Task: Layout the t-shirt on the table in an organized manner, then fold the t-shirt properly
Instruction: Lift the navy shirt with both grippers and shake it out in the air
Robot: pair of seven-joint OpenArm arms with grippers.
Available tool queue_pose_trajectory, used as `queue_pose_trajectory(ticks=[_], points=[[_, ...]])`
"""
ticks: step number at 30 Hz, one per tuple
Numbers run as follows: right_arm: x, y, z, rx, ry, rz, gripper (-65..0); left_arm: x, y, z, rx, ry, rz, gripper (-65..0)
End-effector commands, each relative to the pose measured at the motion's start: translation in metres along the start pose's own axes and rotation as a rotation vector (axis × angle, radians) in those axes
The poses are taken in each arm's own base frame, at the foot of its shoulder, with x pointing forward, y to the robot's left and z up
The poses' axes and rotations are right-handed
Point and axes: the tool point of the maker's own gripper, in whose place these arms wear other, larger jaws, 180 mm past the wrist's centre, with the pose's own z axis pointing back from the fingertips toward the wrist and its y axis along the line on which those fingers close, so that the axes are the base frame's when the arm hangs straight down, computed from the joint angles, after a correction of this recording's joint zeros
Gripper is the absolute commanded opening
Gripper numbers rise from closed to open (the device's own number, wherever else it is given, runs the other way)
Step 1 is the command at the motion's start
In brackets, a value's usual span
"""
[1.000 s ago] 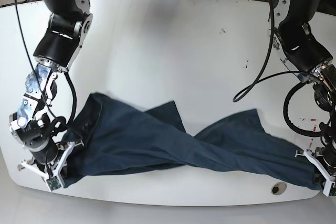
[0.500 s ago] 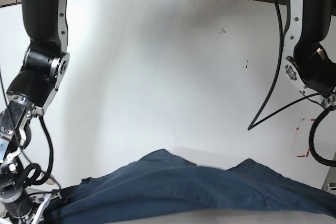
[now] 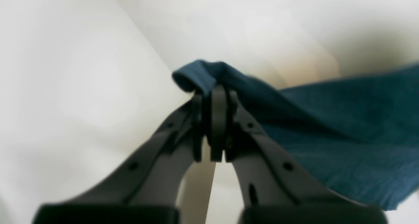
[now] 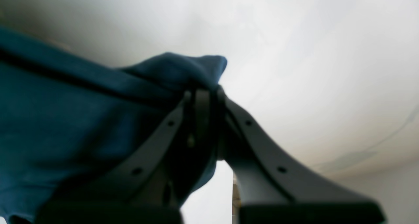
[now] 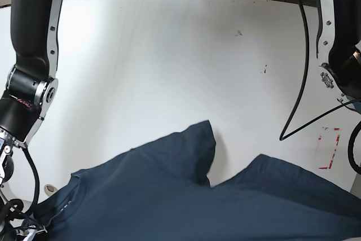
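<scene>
The dark navy t-shirt [image 5: 186,196] hangs stretched across the bottom of the base view, held up between both arms above the white table [image 5: 169,55]. One flap [image 5: 194,145] droops toward the table's middle. My left gripper [image 3: 214,96] is shut on a rolled edge of the t-shirt [image 3: 327,119], and the cloth runs off to the right. My right gripper [image 4: 204,93] is shut on another bunched edge of the t-shirt [image 4: 65,119], and the cloth runs off to the left. Both grippers' fingertips are out of the base view.
A red-outlined rectangle mark [image 5: 330,148] is on the table at the right. A round grommet hole [image 5: 49,187] shows at the left by the shirt. Small dark specks [image 5: 239,33] lie at the back. Both arms [image 5: 28,83] [image 5: 341,55] flank the table, and cables hang at the right.
Both arms have lifted the t-shirt off the table's front edge and raised it toward the camera. It has untwisted and spread wider, and both grippers have left the base view.
</scene>
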Motion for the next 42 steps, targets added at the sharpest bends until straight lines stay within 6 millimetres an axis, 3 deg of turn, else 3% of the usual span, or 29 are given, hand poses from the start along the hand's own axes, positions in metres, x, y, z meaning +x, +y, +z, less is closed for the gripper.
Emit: queue_pose_trajectory(ticks=[1, 10, 16, 20, 28, 34, 42], points=[[0.005, -0.015, 0.007, -0.039, -0.02, -0.005, -65.0, 0.007, 0.009, 0.004, 0.027, -0.026, -0.006, -65.0], [-0.027, 0.001, -0.001, -0.005, 0.018, -0.078, -65.0, -0.015, -0.003, 0.001, 0.0, 0.026, -0.02, -65.0], [-0.03, 0.004, -0.003, 0.002, 0.023, -0.082, -65.0, -0.014, -0.003, 0.0, -0.001, 0.025, -0.017, -65.0], [-0.027, 0.003, -0.002, 0.001, 0.016, -0.082, -65.0, -0.013, -0.003, -0.002, -0.006, 0.025, -0.014, -65.0], [0.018, -0.012, 0.006, -0.026, -0.073, -0.095, -65.0, 0.009, 0.01, -0.011, -0.008, -0.01, 0.036, -65.0], [0.021, -0.014, 0.009, -0.035, -0.08, -0.089, -65.0, 0.014, 0.012, -0.012, -0.008, -0.019, 0.041, -65.0], [-0.029, 0.026, 0.014, -0.014, -0.01, -0.03, -65.0, -0.021, -0.033, -0.011, -0.122, 0.017, 0.012, -65.0]])
